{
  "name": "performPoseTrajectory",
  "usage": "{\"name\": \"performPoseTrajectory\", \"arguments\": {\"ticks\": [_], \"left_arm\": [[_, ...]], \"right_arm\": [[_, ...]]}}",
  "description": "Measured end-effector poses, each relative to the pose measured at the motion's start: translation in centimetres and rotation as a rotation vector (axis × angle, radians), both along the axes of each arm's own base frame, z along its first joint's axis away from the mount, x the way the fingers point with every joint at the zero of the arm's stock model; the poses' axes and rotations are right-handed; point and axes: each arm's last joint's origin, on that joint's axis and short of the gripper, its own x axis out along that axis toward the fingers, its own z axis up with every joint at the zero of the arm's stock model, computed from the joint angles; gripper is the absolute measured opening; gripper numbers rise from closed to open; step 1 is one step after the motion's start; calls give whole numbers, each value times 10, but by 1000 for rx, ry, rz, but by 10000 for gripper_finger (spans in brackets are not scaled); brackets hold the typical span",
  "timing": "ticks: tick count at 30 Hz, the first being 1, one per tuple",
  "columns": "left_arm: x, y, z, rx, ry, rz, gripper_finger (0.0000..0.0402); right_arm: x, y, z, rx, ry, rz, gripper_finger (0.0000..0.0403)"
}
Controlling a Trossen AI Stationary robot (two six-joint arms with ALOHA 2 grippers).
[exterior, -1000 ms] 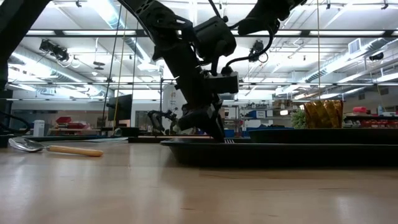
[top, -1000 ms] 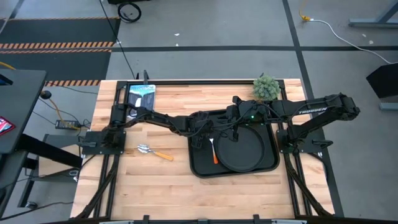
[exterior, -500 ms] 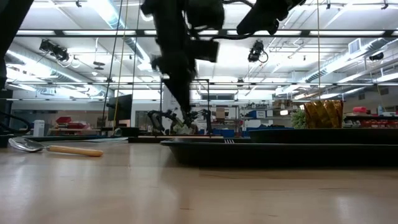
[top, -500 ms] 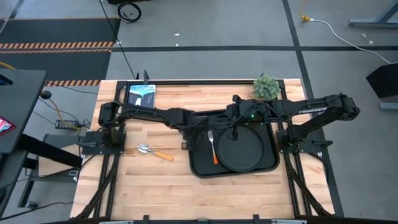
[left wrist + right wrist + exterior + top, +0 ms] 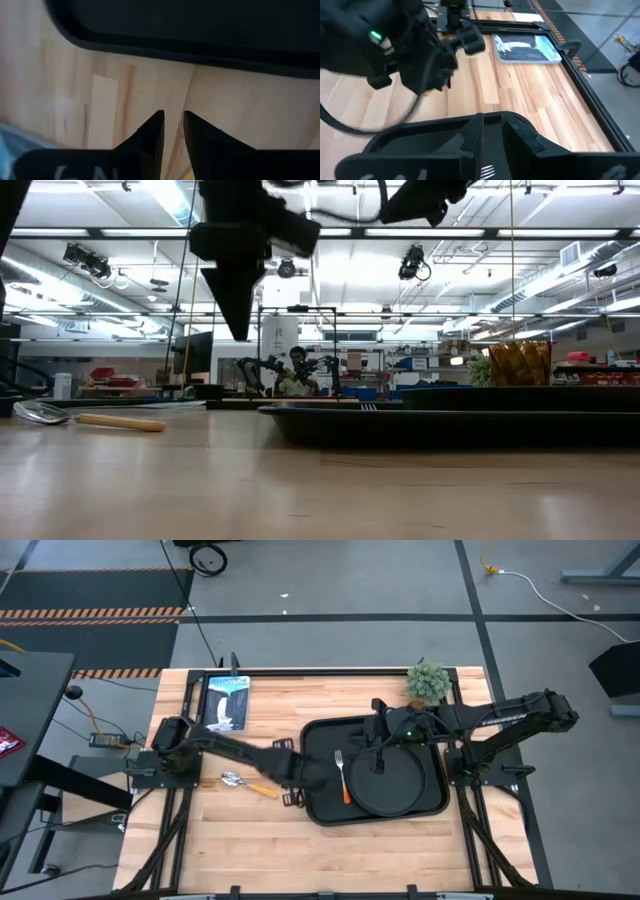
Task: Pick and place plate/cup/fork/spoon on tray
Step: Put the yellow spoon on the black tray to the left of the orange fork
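The black tray (image 5: pixel 325 808) lies right of the table's middle. The round black plate (image 5: pixel 398 782) lies flat in it. The fork (image 5: pixel 343 776) lies in the tray's left part, left of the plate, tines toward the far edge. The spoon (image 5: pixel 247 784) lies flat on the wood left of the tray and shows in the low view (image 5: pixel 85 418). The amber cup (image 5: pixel 518 363) shows in the low view, beyond the tray. My left gripper (image 5: pixel 237 330) hangs shut and empty above the wood just left of the tray. My right gripper (image 5: pixel 492 130) is shut and empty above the tray's far part.
A small green plant (image 5: pixel 428 681) stands at the far right of the table. A blue-and-white card (image 5: pixel 226 700) lies at the far left. Bare wood lies along the near edge (image 5: pixel 300 860). A person shows far off in the room (image 5: pixel 296 370).
My left gripper has drawn back from over the tray's left part toward the table's left edge and has risen. The fork has stayed lying in the tray.
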Motion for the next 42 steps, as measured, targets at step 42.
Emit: {"name": "performPoseTrajectory", "arguments": {"ticks": [42], "left_arm": [[-98,-115,-21,266,-762,1004,142]], "right_arm": [[-17,40,-83,-255,-128,307,75]]}}
